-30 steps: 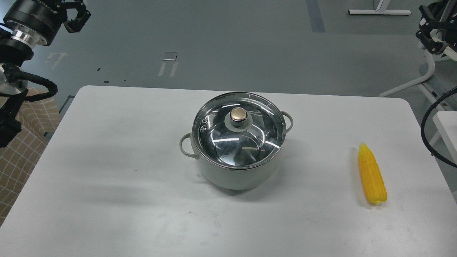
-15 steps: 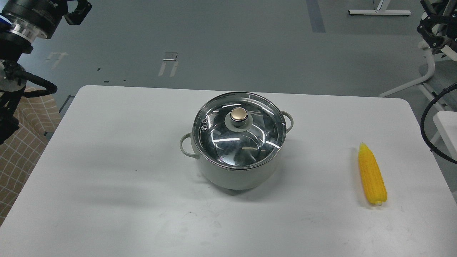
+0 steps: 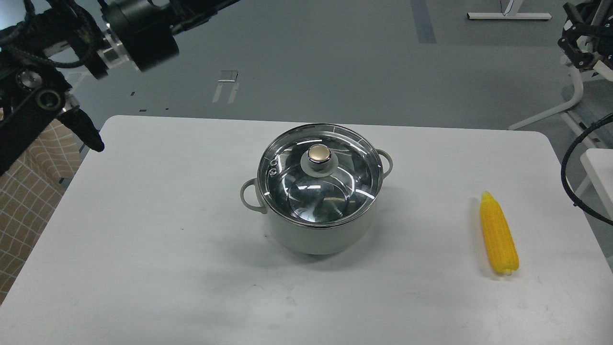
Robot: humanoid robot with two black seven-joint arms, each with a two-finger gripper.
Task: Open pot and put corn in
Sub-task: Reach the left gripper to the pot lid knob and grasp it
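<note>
The pale grey-green pot (image 3: pixel 316 230) stands in the middle of the white table (image 3: pixel 143 230). Its clear glass lid (image 3: pixel 297 191) with the gold knob (image 3: pixel 319 153) is on it. The yellow corn (image 3: pixel 499 235) lies on the table at the right, pointed end away from me. My left arm (image 3: pixel 139 28) reaches across the top left, well above and behind the pot, and its gripper lies sideways at the top edge, pointing right. My right gripper (image 3: pixel 580 40) is a small dark shape at the top right edge, far beyond the corn; its fingers cannot be told apart.
A checked tan cloth (image 3: pixel 28 191) hangs beside the table's left edge. White frame legs (image 3: pixel 570 100) and a black cable (image 3: pixel 572 163) stand off the right edge. Grey floor lies beyond the table.
My left arm has swung in from the top left corner toward the right, its far end now at the top edge. The pot, lid and corn have not moved.
</note>
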